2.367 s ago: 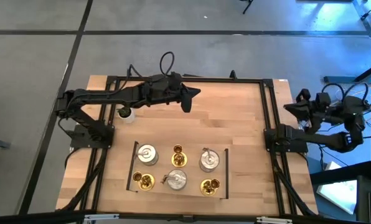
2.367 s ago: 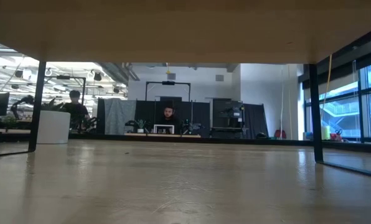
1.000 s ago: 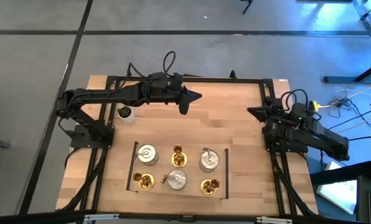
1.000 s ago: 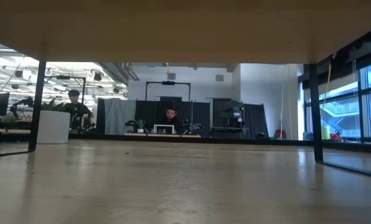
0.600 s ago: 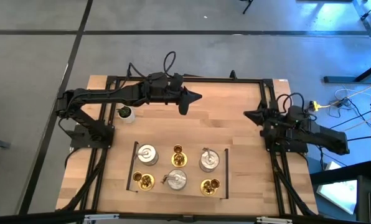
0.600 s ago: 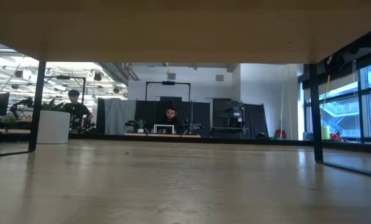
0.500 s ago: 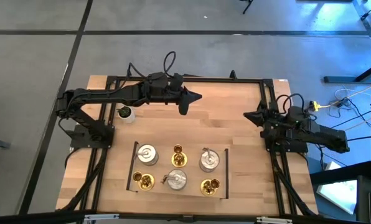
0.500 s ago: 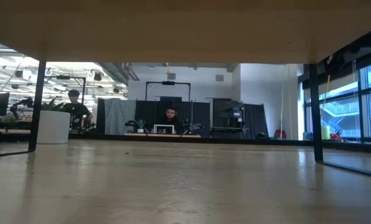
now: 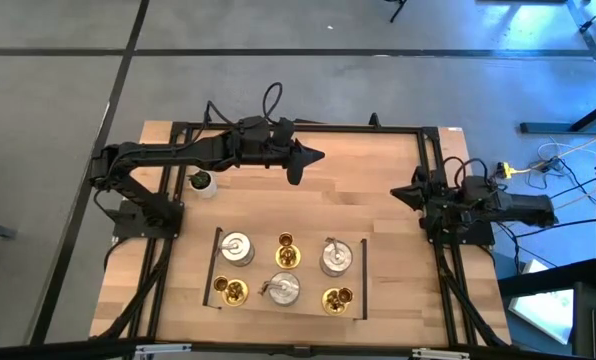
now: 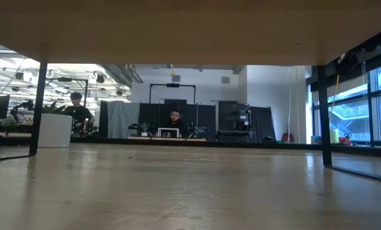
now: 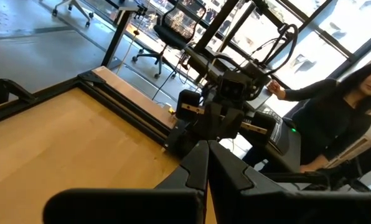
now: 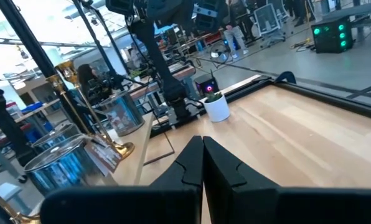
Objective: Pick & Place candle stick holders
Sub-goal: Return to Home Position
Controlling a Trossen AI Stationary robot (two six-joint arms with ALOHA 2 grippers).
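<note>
Standing holders (image 9: 286, 254), seemingly clear of fingers (image 9: 296, 168)

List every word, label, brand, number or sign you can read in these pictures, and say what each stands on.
None can be read.
The candle stick holders on the shelf show no lettering from above.
The silver holder close in the right wrist view shows only blurred reflections.
Nothing in the room behind is large or sharp enough to read.
</note>
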